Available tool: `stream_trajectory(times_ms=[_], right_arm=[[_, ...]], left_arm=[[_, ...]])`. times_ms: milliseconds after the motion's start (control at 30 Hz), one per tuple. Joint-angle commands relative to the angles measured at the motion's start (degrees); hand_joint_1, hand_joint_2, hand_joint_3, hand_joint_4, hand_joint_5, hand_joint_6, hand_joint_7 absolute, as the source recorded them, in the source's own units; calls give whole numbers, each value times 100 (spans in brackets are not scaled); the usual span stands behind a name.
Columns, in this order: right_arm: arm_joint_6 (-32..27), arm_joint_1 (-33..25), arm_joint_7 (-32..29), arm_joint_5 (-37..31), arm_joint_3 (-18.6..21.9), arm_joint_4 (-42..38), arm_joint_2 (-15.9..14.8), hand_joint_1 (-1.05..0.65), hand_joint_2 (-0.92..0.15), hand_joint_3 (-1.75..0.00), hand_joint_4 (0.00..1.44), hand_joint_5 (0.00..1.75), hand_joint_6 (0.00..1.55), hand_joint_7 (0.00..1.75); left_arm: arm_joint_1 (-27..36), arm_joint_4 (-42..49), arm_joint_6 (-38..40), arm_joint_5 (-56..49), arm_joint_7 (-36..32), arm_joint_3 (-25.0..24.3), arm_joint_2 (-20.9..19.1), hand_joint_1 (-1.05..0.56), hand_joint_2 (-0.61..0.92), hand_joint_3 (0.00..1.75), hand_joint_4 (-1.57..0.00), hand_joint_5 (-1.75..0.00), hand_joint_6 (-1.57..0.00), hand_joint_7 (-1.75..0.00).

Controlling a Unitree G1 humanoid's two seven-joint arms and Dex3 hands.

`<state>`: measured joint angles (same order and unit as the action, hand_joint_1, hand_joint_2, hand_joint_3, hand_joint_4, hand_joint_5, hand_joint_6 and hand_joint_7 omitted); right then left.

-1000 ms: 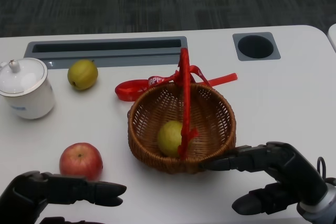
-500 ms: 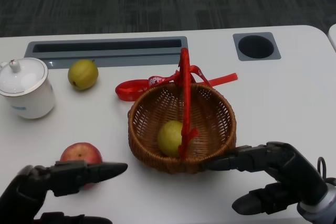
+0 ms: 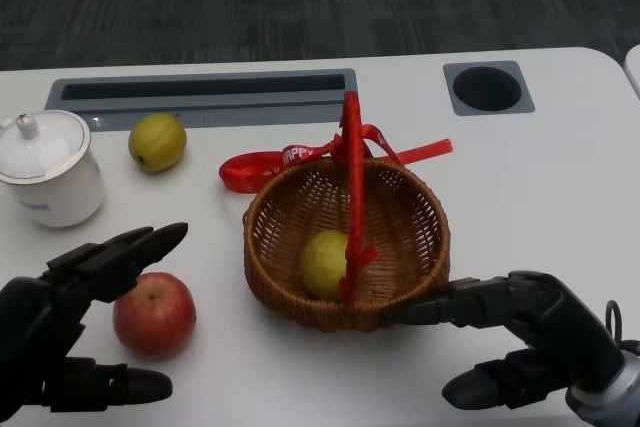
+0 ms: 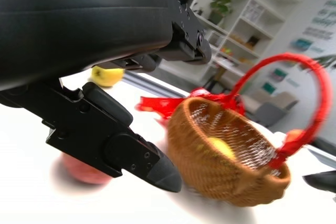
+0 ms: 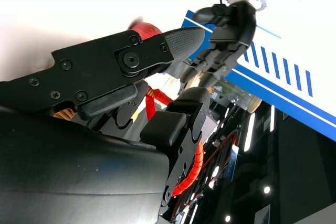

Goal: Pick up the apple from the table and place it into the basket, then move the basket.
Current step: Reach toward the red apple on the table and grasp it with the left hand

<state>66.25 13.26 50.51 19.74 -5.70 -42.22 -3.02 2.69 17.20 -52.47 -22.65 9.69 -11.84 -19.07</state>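
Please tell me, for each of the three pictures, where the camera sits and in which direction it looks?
Head view: high on the robot, looking down at the table, both hands low in the picture: left hand, right hand.
Left wrist view: behind the left hand, facing the basket; black fingers fill the foreground.
Right wrist view: behind the right hand, turned over; its fingers dominate.
Shared: the head and left wrist views both show the basket and red apple.

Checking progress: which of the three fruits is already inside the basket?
The yellow-green round fruit in the brown wicker basket. The red apple and the other yellow-green fruit lie on the table.
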Motion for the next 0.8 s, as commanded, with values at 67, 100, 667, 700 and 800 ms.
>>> stream_trajectory(times_ms=[67, 100, 667, 700, 800], right_arm=[[-44, -56, -40, 37, 19, 98, -65, -43, -88, 0, 93, 0, 86, 0], [-56, -62, -39, 36, 15, 112, -72, -44, -88, 0, 93, 0, 86, 0], [-39, -141, -16, 55, 6, 225, -131, -43, -90, 0, 92, 0, 85, 0], [-39, -151, -21, 51, 6, 239, -135, -43, -90, 0, 92, 0, 85, 0], [-59, -200, -45, 23, 2, 309, -161, -44, -90, 0, 93, 0, 86, 0]], left_arm=[[-324, 643, 340, -733, -694, 312, -259, -71, 68, 0, -29, -2, -28, -2], [-422, 826, 389, -874, -867, 416, -285, -69, 68, 0, -30, -2, -28, -2], [-2557, 4715, 920, -1324, -2698, 2190, -126, -57, 67, 1, -32, -1, -26, 0], [-2619, 4849, 961, -1296, -2727, 2244, -107, -57, 67, 1, -32, -1, -26, 0], [-2737, 5157, 1117, -1259, -2839, 2426, -66, -57, 68, 1, -35, -1, -28, -1]])
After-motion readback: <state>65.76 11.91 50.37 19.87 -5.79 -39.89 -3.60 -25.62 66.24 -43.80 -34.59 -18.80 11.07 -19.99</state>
